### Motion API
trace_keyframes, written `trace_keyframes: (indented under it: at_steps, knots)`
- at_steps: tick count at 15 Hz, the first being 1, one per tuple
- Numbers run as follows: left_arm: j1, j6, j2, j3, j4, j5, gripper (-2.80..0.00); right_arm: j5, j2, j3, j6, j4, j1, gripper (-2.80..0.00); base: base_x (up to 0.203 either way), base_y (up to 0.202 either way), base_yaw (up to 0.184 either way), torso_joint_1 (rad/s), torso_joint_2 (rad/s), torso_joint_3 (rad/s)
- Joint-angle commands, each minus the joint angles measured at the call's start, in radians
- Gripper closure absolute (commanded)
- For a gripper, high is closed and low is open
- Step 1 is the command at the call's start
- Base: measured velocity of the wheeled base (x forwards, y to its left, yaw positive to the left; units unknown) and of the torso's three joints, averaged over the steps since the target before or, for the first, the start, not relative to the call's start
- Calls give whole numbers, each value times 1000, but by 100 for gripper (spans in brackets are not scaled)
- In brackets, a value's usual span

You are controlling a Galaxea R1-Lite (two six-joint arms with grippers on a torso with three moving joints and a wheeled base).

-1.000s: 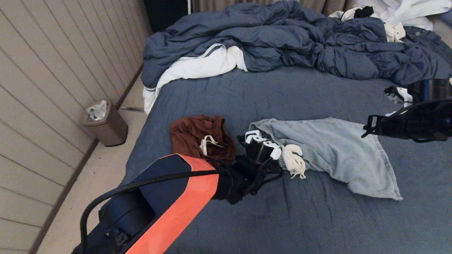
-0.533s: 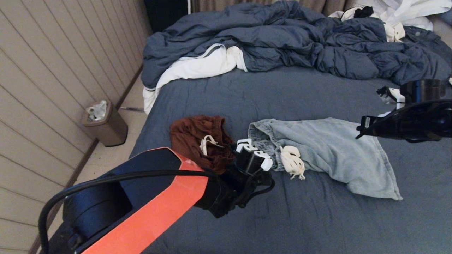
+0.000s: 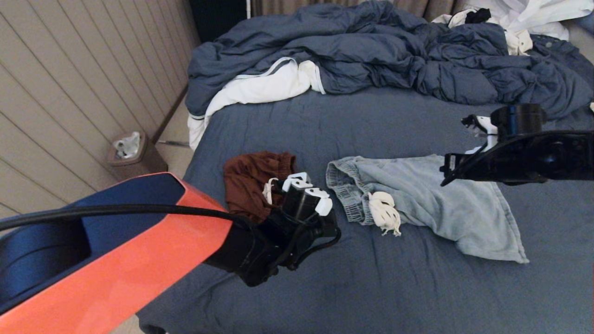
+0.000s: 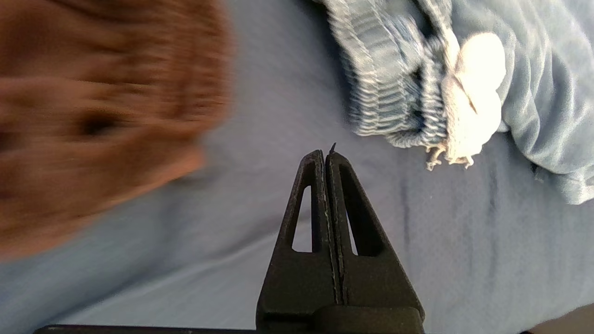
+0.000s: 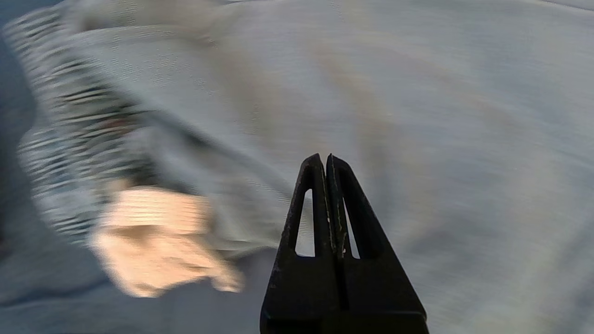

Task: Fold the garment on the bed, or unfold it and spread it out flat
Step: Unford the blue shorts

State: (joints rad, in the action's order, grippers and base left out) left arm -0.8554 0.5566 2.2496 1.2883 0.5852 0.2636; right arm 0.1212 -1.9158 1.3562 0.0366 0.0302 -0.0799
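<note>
Since a second ago: the left gripper [image 4: 326, 160] has drawn back from the waistband of the light blue shorts [image 3: 431, 199] toward the bed's left edge, and it is now over the near side of the brown shorts [image 3: 253, 183]; the right gripper [image 5: 325, 162] has come in from the bed's right edge and is above the blue shorts' far right part.
Light blue shorts: unchanged, lying rumpled on the bed [image 3: 371, 287] near the middle of the slate-blue sheet, waistband toward the brown pair, white drawstring [image 3: 384, 211] bunched at the near side of the waistband.
Brown shorts: a crumpled heap just beside the blue pair, toward the left edge, not touching it.
Left arm: reaches in from the near left corner, orange upper shell filling that corner of the head view; the black fingers [image 4: 306, 218] are pressed together with nothing between them, over bare sheet.
Right arm: stretched level in from the right edge, fingertips [image 5: 343, 213] pressed together and empty, over pale blue cloth.
Far edge: blue duvet [image 3: 371, 51] and white linens [image 3: 260, 88] piled up.
Hard to make out: the left arm covers part of the brown shorts; both wrist views are smeared; whether either gripper touches cloth cannot be told.
</note>
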Motion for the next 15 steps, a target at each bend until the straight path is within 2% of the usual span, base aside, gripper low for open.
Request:
trace_keyframes:
  at_steps: [1, 4, 6, 7, 9, 11, 13, 15]
  knots:
    - [39, 3, -183, -144, 14, 6, 0, -56, -41, 49, 1, -6, 137, 0, 0, 0, 0, 0, 0, 0]
    - [161, 3, -381, -404, 49, 3, 0, -162, -121, 234, 0, -136, 319, 0, 0, 0, 0, 0, 0, 0]
    - [278, 0, -464, -552, 111, 1, 0, -329, -202, 356, -36, -202, 428, 0, 0, 0, 0, 0, 0, 0]
    - [311, -3, -480, -594, 165, 4, 0, -383, -238, 406, -59, -218, 465, -280, 0, 0, 0, 0, 0, 0]
    - [324, -2, -491, -655, 211, 3, 0, -438, -294, 510, -77, -284, 510, -280, 0, 0, 0, 0, 0, 0]
    - [323, 3, -483, -706, 263, -4, 0, -461, -356, 593, -85, -362, 531, -280, 0, 0, 0, 0, 0, 0]
    - [322, 3, -482, -742, 305, -41, 0, -498, -398, 601, -114, -372, 542, -280, 0, 0, 0, 0, 0, 0]
    - [323, 3, -480, -747, 309, -50, 0, -504, -423, 600, -119, -376, 551, -280, 0, 0, 0, 0, 0, 0]
